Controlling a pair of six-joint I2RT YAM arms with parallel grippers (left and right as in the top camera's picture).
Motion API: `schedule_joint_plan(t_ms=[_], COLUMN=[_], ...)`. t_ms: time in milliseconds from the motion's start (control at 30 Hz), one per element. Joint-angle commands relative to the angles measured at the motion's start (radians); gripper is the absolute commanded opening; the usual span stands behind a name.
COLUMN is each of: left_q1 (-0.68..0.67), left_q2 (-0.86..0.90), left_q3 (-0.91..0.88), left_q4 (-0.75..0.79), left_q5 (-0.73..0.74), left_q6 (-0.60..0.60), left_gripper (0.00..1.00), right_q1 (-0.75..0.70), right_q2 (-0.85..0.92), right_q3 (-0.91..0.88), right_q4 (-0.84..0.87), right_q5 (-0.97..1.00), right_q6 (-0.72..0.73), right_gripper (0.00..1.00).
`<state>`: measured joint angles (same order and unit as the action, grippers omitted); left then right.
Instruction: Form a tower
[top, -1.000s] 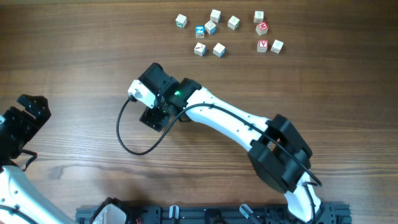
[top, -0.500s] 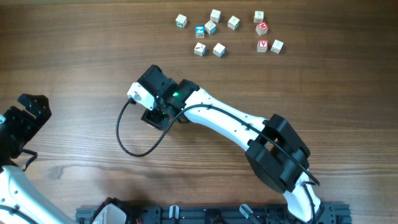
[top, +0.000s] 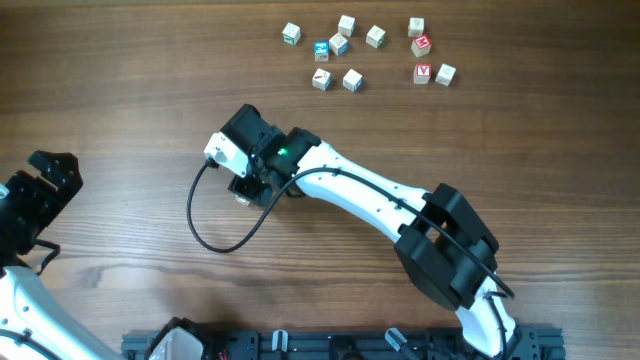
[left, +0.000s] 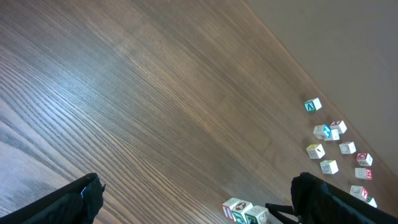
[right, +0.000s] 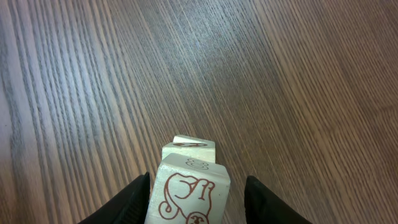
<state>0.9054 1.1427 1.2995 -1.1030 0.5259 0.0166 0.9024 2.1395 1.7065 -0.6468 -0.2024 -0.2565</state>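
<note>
- Black-fingered, the left gripper (left: 196, 186) gapes fully wide at 8 o'clock, holding nothing.
- The tower (right: 186, 194) of pale cubes stands just 9 o'clock of the table (top: 480, 110) centre.
- The right gripper (right: 198, 180) straddles its red-printed top cube, jaws close beside it; whether they clamp cannot be told.
- Loose cubes (top: 352, 80) lie scattered at 12 o'clock.

The tower (right: 189, 169) is a small stack of pale wooden letter cubes standing upright on the table, left of the middle, toward 9 o'clock. Its top cube (right: 186, 198) shows a pale face with a reddish-brown line drawing. The cube beneath (right: 188, 145) is pale wood with a reddish-brown print and juts out past it at 12 o'clock in the right wrist view. I cannot tell how many cubes the stack holds.
</note>
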Motion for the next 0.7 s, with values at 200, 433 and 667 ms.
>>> schedule_joint_plan(t_ms=[200, 433, 667], left_q1=[0.006, 0.006, 0.006], left_q2=[0.004, 0.004, 0.004], left_q3=[0.010, 0.010, 0.010], left_q4=[-0.001, -0.001, -0.001], left_q5=[0.023, 0.023, 0.023], left_q6=[0.005, 0.005, 0.005], left_gripper=[1.00, 1.00, 1.00], right_q1=[0.011, 0.011, 0.011], right_q2=[-0.043, -0.047, -0.051], right_q3=[0.016, 0.016, 0.016], right_q4=[0.002, -0.006, -0.011], right_q5=[-0.017, -0.087, -0.087], right_q6=[-0.014, -0.061, -0.084], right_gripper=[0.47, 0.43, 0.40])
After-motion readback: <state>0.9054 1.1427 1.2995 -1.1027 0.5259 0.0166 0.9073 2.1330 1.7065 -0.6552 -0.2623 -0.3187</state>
